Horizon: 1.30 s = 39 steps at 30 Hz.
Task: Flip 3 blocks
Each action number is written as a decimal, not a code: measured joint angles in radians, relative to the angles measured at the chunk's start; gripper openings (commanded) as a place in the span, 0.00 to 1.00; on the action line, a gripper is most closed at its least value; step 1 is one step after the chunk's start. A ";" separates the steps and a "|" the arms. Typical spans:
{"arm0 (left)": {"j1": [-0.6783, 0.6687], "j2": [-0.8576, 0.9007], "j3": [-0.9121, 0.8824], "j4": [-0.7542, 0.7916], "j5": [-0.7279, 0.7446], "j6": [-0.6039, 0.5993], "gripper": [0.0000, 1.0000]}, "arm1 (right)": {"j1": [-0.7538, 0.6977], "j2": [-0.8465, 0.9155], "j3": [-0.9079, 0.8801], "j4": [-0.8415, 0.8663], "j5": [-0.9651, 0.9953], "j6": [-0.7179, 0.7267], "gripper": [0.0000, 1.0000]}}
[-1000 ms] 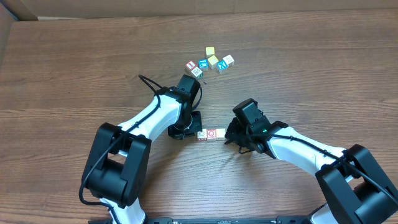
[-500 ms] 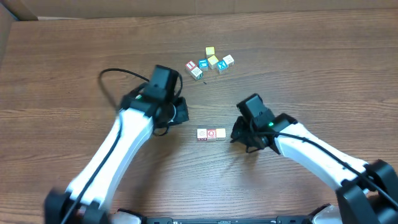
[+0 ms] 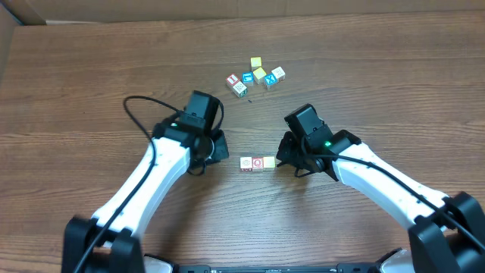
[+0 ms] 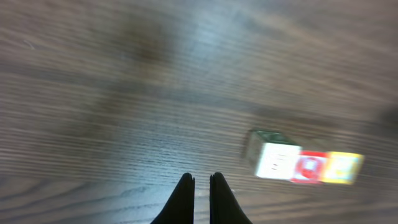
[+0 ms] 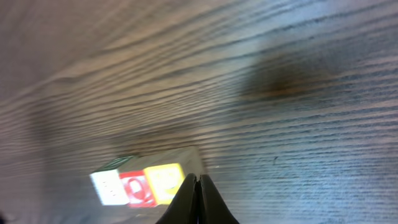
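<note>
Since the left jaws and the right jaws are both pinched shut on nothing, they seem set to nudge rather than grasp the three blocks [image 3: 258, 163], which lie touching in one row between them on the counter [image 3: 91, 91]. Beyond both jaws sits a cluster of spare cubes [image 3: 260, 74], seven as far as I can count.

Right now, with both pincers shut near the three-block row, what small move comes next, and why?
Probably nudge the right pincer into the row of blocks: its shut tips hover higher than the end block, closer than the left pincer, so a push could tip it.
</note>
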 measured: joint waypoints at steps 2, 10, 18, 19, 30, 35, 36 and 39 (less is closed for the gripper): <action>-0.006 0.050 -0.024 0.038 0.007 -0.003 0.04 | 0.000 0.031 0.000 0.000 0.000 0.001 0.04; -0.026 0.208 -0.036 0.124 0.048 -0.019 0.04 | 0.000 0.160 -0.002 0.022 0.004 0.039 0.04; -0.023 0.241 -0.031 0.140 0.091 -0.021 0.04 | -0.003 0.166 -0.001 0.027 0.003 0.058 0.04; -0.023 0.241 -0.031 0.140 0.094 -0.020 0.04 | -0.003 0.166 -0.001 0.026 0.002 0.059 0.04; -0.023 0.241 -0.027 0.140 0.137 0.011 0.04 | -0.005 0.165 -0.001 0.027 -0.043 0.025 0.04; -0.023 0.233 -0.016 0.140 0.143 0.030 0.04 | -0.005 0.165 -0.001 0.029 -0.048 0.002 0.04; -0.023 0.232 -0.015 0.140 0.144 0.031 0.04 | -0.005 0.165 -0.001 0.030 -0.050 -0.003 0.04; -0.023 0.231 -0.014 0.139 0.144 0.033 0.04 | -0.005 0.165 -0.001 0.041 -0.064 -0.026 0.04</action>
